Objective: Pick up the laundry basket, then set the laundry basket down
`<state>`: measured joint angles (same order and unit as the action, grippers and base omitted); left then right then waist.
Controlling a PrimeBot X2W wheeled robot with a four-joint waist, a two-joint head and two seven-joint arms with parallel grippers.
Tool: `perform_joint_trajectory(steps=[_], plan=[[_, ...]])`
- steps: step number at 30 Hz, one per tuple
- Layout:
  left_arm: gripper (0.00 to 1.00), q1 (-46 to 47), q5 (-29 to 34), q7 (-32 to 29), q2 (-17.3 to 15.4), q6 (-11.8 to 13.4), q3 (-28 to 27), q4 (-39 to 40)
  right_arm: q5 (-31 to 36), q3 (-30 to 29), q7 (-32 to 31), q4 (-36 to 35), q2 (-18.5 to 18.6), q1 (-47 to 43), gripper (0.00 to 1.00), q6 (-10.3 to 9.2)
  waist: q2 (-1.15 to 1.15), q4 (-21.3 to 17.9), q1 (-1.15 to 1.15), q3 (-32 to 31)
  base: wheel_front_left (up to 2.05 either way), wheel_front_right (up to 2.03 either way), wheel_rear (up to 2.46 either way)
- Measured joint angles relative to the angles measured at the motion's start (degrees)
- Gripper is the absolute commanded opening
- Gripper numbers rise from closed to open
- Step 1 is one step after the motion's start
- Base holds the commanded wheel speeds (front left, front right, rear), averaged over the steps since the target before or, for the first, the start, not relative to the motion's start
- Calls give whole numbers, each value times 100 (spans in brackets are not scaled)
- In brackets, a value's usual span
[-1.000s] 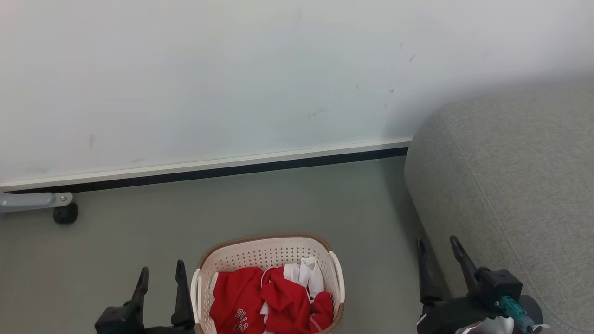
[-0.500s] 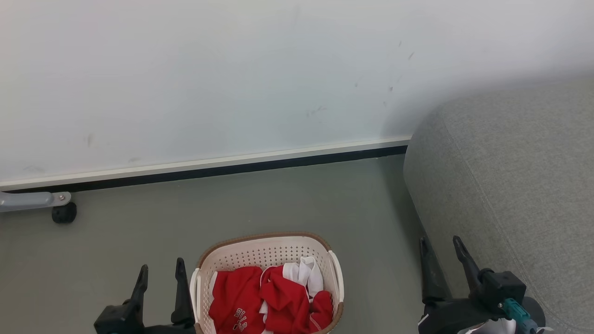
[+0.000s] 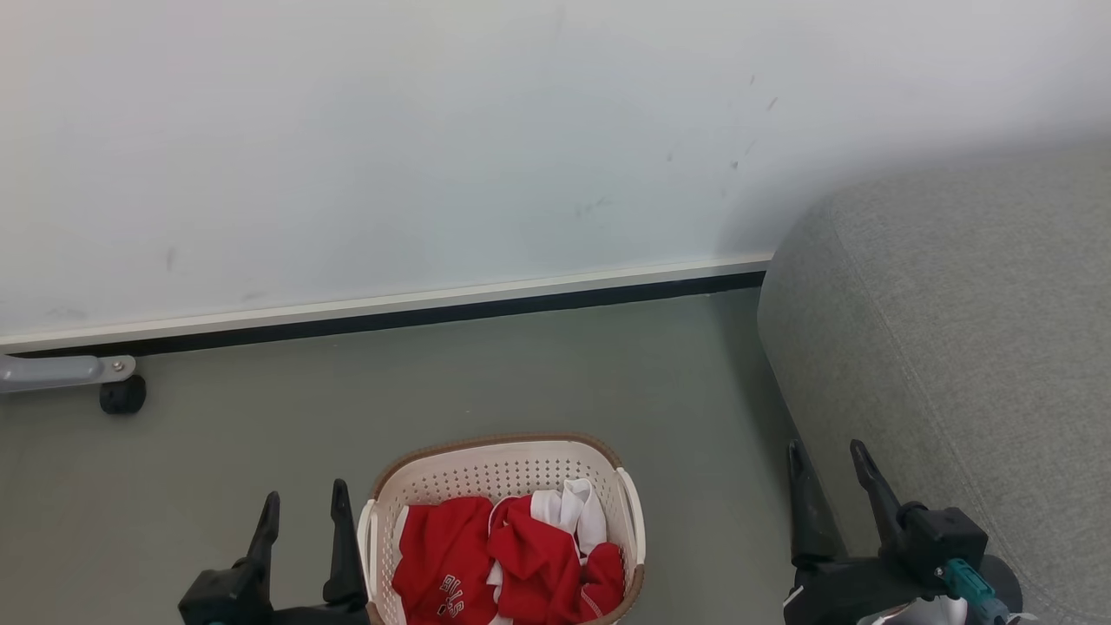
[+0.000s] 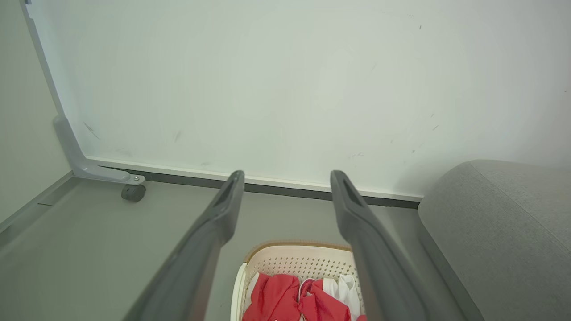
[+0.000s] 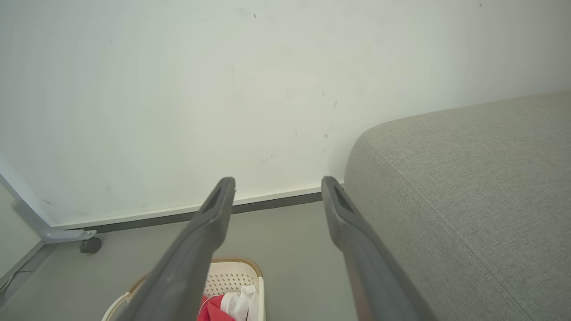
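The laundry basket [image 3: 496, 474] stands upright on the grey floor [image 3: 521, 373], well back from the floor's far edge where the skirting [image 3: 391, 312] meets the wall [image 3: 434, 156], and well apart from the sofa [image 3: 955, 347] on the right. Red and white clothes [image 3: 512, 555] lie heaped inside, below the rim, so nothing hangs over the white side handles.

The left tool [image 3: 304, 495] is just beside the basket's left handle. Its two dark fingers are spread with only air between them, gripping nothing. The right tool [image 3: 825, 449] hangs well apart from the basket, close against the sofa's flank, equally spread and empty. To my eye that lopsided stance comes from the basket being wider than either tool: each arm would need a handle of its own, and only the left is near one.

With the basket on the floor and both tools free, this could be the approach to a lift, or the basket set down and let go. I cannot say which.

The floor looks smooth and level, a steady footing. A grey frame foot on a black caster [image 3: 121, 395] stands at the far left edge, and the pale wall carries a few scuffs.
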<state>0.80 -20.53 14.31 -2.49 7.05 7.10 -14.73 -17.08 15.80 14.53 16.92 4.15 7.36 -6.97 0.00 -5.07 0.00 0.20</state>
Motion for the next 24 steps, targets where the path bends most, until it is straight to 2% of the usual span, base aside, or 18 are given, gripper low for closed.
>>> perform_joint_trajectory(steps=[16, 17, 24], plan=[[100, 1, 2, 0, 0, 1, 62, 21, 60, -58, 0, -37, -31, -3, 100, 43, 0, 57, 0, -9, 0, 0, 0], [0, -2, 3, -3, 3, 1, 63, -7, 58, -55, -3, -9, -34, -7, 0, 42, 0, 58, 0, -10, 0, 0, 0], [0, -168, -64, -14, 37, -9, 65, -291, -16, -69, -52, 282, -52, -289, 0, 44, 0, 62, 0, -9, 0, 0, 0]])
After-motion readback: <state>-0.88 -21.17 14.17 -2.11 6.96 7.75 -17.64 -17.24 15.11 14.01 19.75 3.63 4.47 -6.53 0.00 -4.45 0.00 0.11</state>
